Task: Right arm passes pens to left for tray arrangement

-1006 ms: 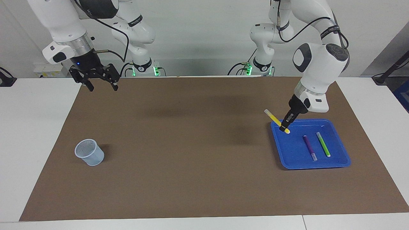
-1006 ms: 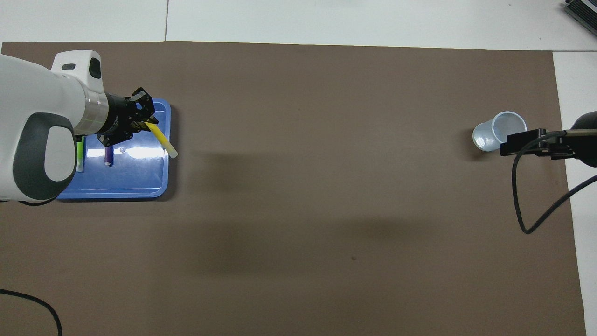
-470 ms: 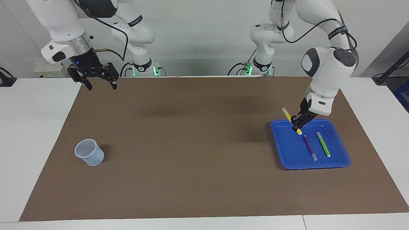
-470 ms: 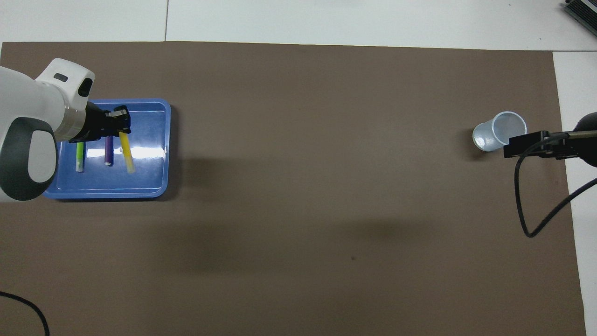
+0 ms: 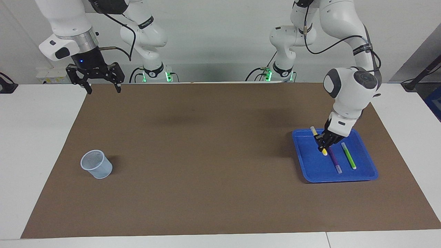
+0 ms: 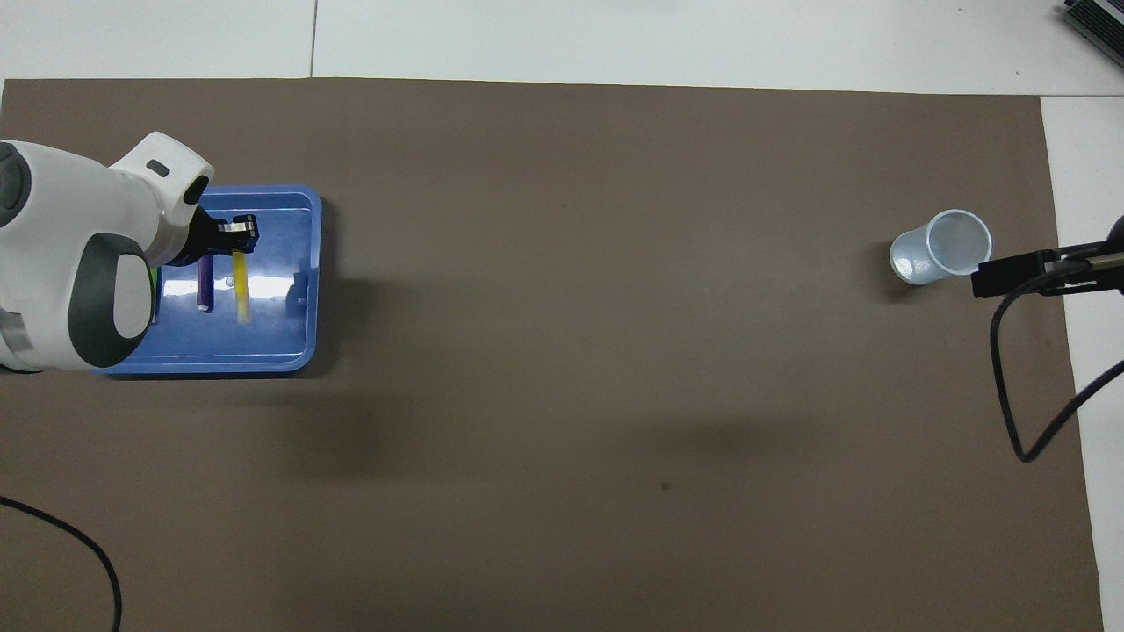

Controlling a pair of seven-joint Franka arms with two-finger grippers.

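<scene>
You're nearly done: purple pen [image 5: 333, 156] and green pen [image 5: 348, 155] lie in the blue tray [image 5: 365, 174], your left end effector [image 5: 324, 141] grips the yellow pen [image 5: 318, 141] low over it, and the right end effector [image 5: 100, 86] waits wide open.

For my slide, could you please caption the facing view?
Left gripper lowers slim yellow marker pen into shallow blue plastic tray; right gripper waits open.
</scene>
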